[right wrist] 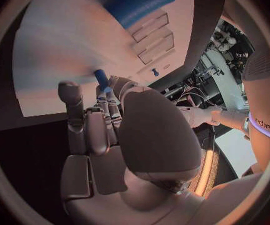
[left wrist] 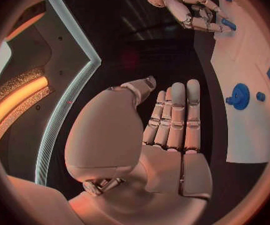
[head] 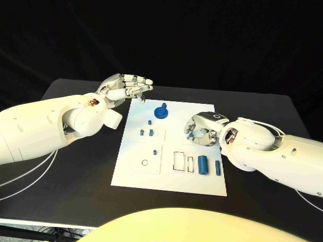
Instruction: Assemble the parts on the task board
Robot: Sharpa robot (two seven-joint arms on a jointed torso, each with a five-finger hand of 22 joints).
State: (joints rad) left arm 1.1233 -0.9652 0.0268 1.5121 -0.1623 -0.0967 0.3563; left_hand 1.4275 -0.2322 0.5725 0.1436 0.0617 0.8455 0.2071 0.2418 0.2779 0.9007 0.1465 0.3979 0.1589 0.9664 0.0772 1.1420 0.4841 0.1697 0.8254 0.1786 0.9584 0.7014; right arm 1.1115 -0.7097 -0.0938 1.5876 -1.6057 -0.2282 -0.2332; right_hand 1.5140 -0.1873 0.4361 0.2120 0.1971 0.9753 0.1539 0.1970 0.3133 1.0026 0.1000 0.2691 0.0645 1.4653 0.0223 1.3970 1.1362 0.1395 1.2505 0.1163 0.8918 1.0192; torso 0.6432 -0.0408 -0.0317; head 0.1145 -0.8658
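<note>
- The black table (head: 74, 181) carries the flat white rectangular task board (head: 169, 176) at its middle.
- The left silver hand (head: 125, 86) hangs over the table just off the board's far left corner; its fingers lie straight and side by side, released, with nothing in them.
- The right silver hand (head: 203, 129) rests low over the board near its right edge, fingers curled in and grasping a small blue peg (right wrist: 101, 78), pinched at the fingertips.
- A round blue toothed gear with a short stem (head: 161, 111) stands on the board near its far edge, just beside the left hand.
- A thick blue cylinder (head: 203, 164) lies toward the board's near right corner, with a thinner blue rod (head: 218, 168) just beside it at the right edge.
- Small blue pieces (head: 151, 132) sit along the board's left half.
</note>
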